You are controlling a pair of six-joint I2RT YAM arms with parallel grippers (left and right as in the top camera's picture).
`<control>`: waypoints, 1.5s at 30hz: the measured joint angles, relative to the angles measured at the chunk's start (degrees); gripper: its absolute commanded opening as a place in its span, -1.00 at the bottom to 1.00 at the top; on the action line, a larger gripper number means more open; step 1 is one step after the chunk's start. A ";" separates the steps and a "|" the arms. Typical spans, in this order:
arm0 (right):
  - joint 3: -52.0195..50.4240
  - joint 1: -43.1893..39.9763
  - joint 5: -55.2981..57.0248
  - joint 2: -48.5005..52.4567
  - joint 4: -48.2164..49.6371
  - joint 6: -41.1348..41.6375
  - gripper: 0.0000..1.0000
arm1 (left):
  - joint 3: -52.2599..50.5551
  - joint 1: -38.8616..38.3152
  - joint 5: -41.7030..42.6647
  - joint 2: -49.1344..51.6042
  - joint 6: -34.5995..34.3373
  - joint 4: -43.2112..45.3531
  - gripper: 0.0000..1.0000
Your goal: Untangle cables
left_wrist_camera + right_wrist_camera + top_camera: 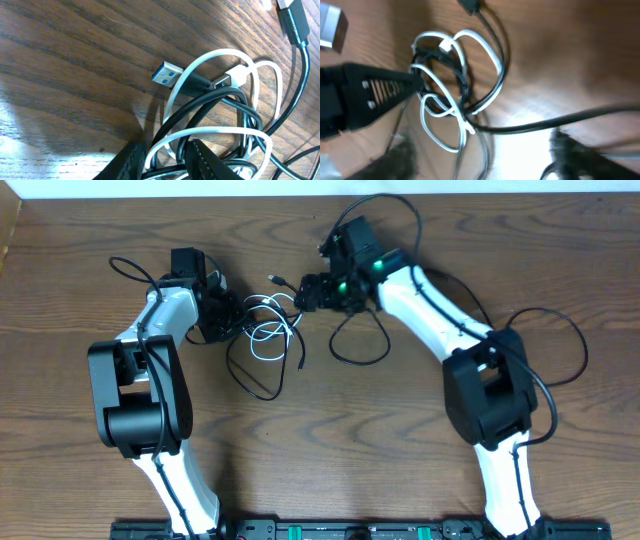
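Note:
The cables point(268, 328) lie in a knot of white and black loops between the two arms. In the left wrist view a white cable point(215, 54) and a black cable point(220, 97) cross, with a blue-tipped USB plug point(167, 75) lying on the wood. My left gripper point(165, 164) is part open among strands of that knot and shows at the knot's left side point(230, 318) from overhead. My right gripper point(306, 292) hovers just right of the knot, and its blurred fingers point(395, 150) stand wide apart. A black cable point(545, 122) runs across above them, gripped by neither.
A black cable loop point(360, 345) lies under the right arm, and another point(255, 380) trails toward the front. Thick arm wires point(565, 340) curve at the right. A loose plug point(273, 279) lies behind the knot. The table's back edge point(200, 200) is near.

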 measured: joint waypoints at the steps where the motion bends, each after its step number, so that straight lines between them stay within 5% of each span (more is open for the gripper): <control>1: -0.11 0.85 0.76 0.00 -0.02 2.05 0.34 | 0.00 0.00 0.00 0.00 0.02 0.00 -0.31; 13: -0.26 7.98 13.11 2.84 6.05 22.05 0.16 | 0.00 0.00 0.00 0.00 0.00 0.00 -0.31; 22: -0.59 7.78 20.87 6.36 12.55 27.32 -0.98 | 0.00 0.00 0.00 0.00 0.00 0.00 -0.31; 32: -0.59 6.93 18.64 6.36 12.96 19.37 -0.98 | 0.00 -0.02 0.04 0.00 0.00 0.00 -0.30; 45: -0.61 1.73 -0.13 6.36 17.86 8.37 -0.98 | 0.00 0.00 0.70 0.00 -0.20 0.11 -0.14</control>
